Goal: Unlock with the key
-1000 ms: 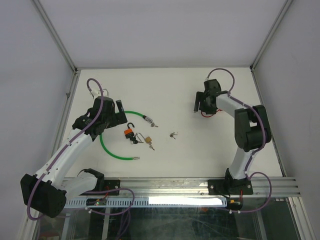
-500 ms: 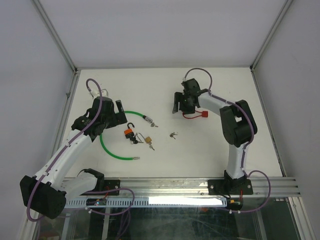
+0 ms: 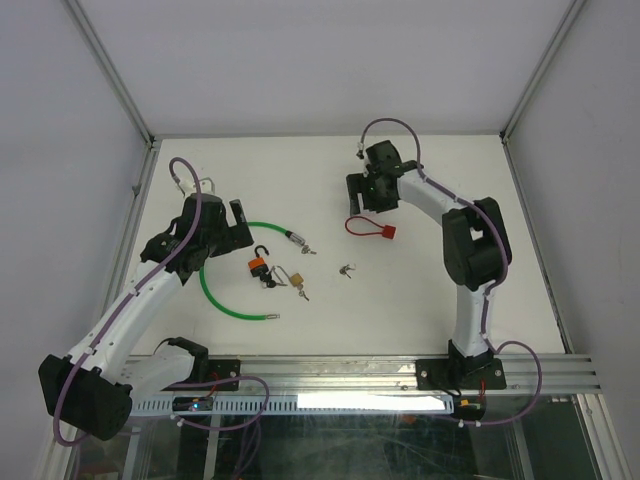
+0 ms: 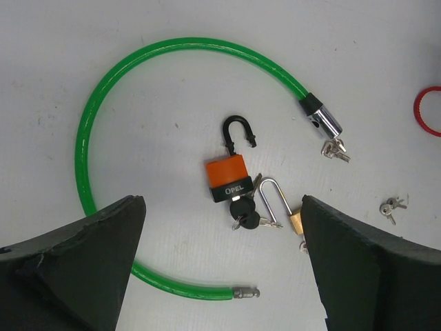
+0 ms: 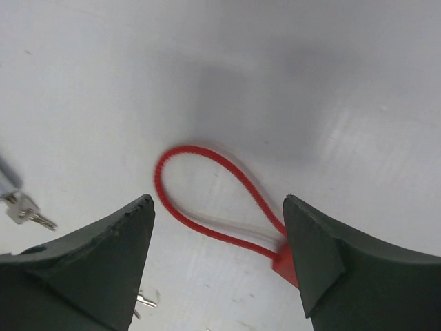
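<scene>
An orange padlock with its black shackle swung open lies on the white table, black-headed keys at its base. A small brass padlock sits right beside it. A green cable lock curves around both, with keys at its metal head. My left gripper hovers open above the padlocks, holding nothing. A loose pair of keys lies to the right. My right gripper is open over a red loop lock that lies flat on the table.
In the top view the padlocks lie left of centre, the red loop lock further back and to the right. Metal frame posts and white walls bound the table. An aluminium rail runs along the near edge.
The right arm swung left across the back of the table, bringing the red loop lock with it. Its jaws have widened and the loop now lies free. The left arm has not moved.
</scene>
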Motion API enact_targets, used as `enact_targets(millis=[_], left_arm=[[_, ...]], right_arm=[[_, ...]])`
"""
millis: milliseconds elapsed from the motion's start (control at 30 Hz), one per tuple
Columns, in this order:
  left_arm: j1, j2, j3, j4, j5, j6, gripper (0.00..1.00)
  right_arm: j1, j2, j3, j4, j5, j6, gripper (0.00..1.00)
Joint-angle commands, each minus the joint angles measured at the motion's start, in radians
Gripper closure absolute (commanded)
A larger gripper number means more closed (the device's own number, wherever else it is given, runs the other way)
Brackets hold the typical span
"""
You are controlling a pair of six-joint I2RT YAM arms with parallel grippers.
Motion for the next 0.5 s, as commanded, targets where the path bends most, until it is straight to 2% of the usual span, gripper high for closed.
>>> enact_targets(millis=[0, 233, 467], left_arm=[[0.010, -0.029, -0.005, 0.058, 0.029, 0.025, 0.01], [0.011, -0.029, -0.007, 0.059, 0.032, 0.028, 0.01], [0.012, -0.032, -0.009, 0.062, 0.033, 0.028, 0.01]], right_arm=[[-0.073, -0.112, -0.053, -0.078, -0.016, -0.146, 0.20], [-0.145, -0.095, -0.089, -0.090, -0.140, -0.226, 0.19], [-0.150, -0.053, -0.111, -0.090, -0.226, -0.259, 0.20]])
